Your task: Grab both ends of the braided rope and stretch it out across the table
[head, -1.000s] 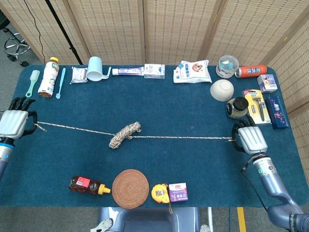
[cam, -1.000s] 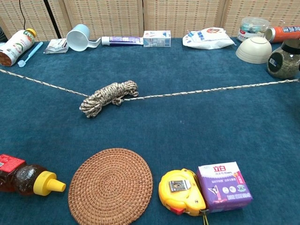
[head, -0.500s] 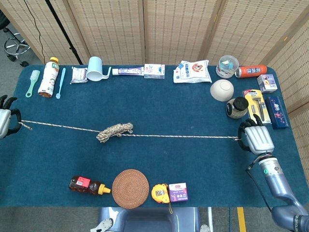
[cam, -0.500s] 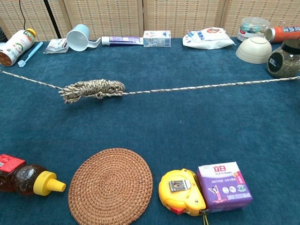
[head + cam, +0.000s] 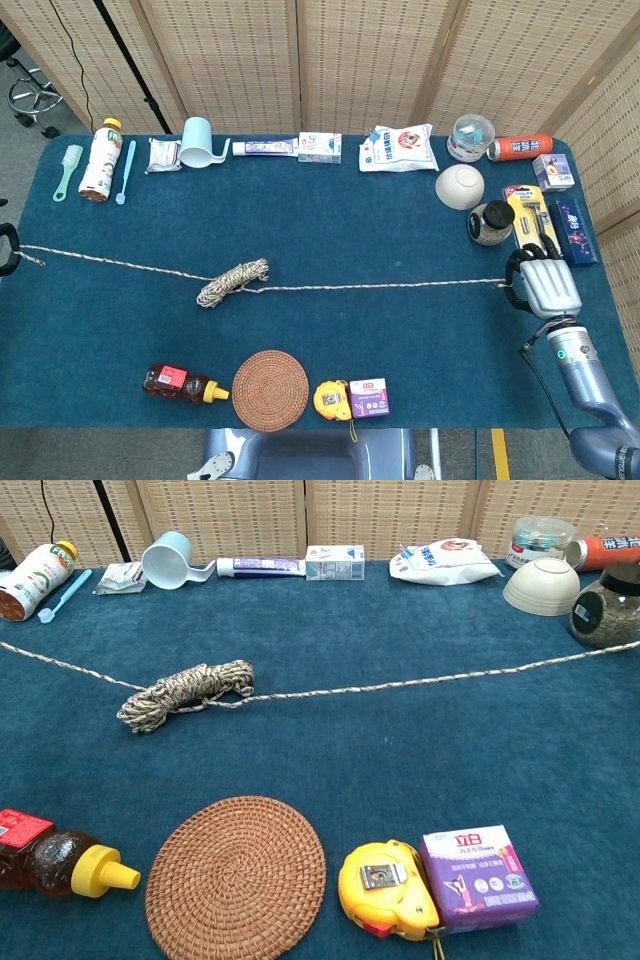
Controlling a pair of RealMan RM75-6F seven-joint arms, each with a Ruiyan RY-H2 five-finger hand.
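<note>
A: L to R, pls. Left hand?
B: Barely showing at the table's left edge now, only a dark sliver; a sec ago it was sitting well inside the frame. Fingers: can't tell how they're lying. The braided rope's left end is reaching right up to it.
A: The bundle?
B: Still wound, lying left of centre, just far of the woven coaster. It's been sliding left w/ the pull and is now a bit further left. Not unwinding yet.
A: Right side?
B: Right hand is moving out toward the right edge, near side of the dark jar, fingers curled in, pinching the rope's right end.
A: Meaning?
B: Span is widening, line nearly straight. Judging: arms are nearing full reach while the coil is keeping its slack, so full stretch isn't done.
</note>
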